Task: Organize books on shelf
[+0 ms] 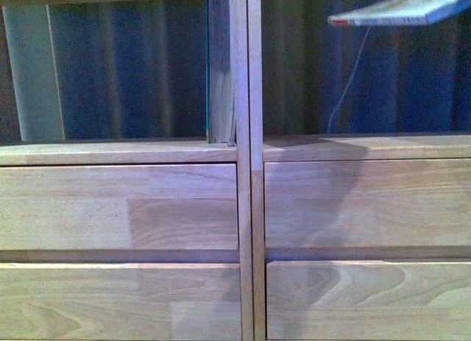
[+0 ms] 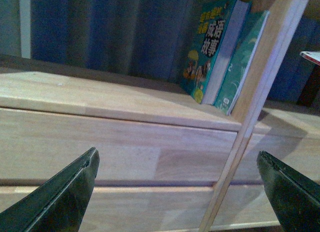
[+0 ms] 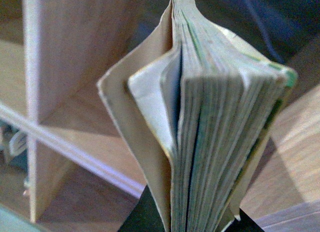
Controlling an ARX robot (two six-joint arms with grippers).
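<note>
Right wrist view: splayed book [image 3: 215, 117] in right gripper [image 3: 192, 218]

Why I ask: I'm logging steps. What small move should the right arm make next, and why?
Probably lower the held book toward the right bay's board: it hangs nearly flat, high above that board, while the other books stand upright against the divider.

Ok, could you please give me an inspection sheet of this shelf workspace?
Surface: shelf, pale wood, no marks seen.
Job's things: two teal books upright against the centre divider, left bay; held book raised at the right bay, pages fanning.
Clutter: nothing seen.
Grippers: left gripper open, empty; right gripper shut on held book.
Cables: thin pale cord hanging behind the right bay.
Surroundings: dark blue curtain behind; drawers closed.
</note>
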